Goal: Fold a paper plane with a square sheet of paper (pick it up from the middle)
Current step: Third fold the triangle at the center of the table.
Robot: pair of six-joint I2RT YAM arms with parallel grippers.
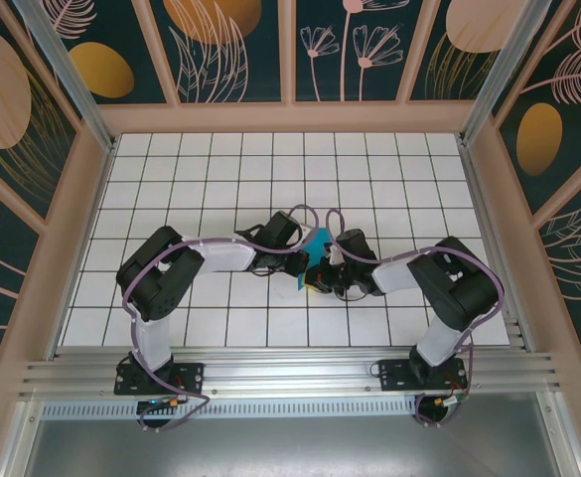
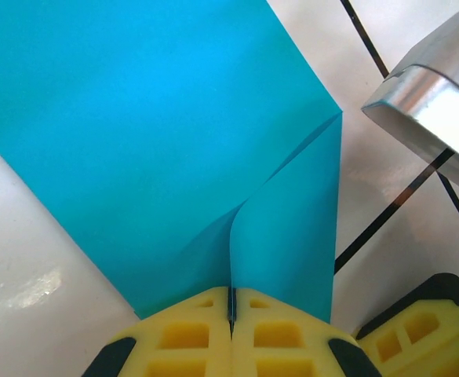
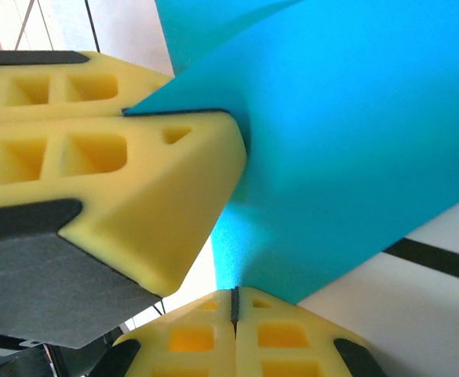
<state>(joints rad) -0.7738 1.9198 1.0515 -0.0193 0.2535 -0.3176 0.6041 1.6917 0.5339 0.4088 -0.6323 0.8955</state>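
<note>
**Worktop.** The worktop [image 1: 220,179] is a white surface ruled into square tiles by black lines. Both arms reach inward from the near edge and meet close to its centre.

**Task item.** The square sheet of paper [image 1: 316,243] is teal-blue and matte. It sits between the two end effectors near the centre of the worktop, slightly right of the mid-line. In the left wrist view the sheet [image 2: 158,133] is not flat: a flap on its right side curls over along a soft curved bend that runs from the grip point up to a pointed corner. Whether any edge of the sheet touches the worktop cannot be determined.

**Left end effector.** The left end effector [image 2: 231,314] has its yellow fingers pressed together with the paper's near edge pinched between them. In the right wrist view it [image 3: 183,115] enters from the left, clamped on an edge of the sheet [image 3: 347,157].

**Right end effector.** The right end effector [image 3: 234,302] also has its fingers closed flat, gripping the lower edge of the sheet. It sits just beside the left end effector.

**Other.** A polished metal part [image 2: 429,102] lies at the upper right of the left wrist view; its identity cannot be determined.
</note>
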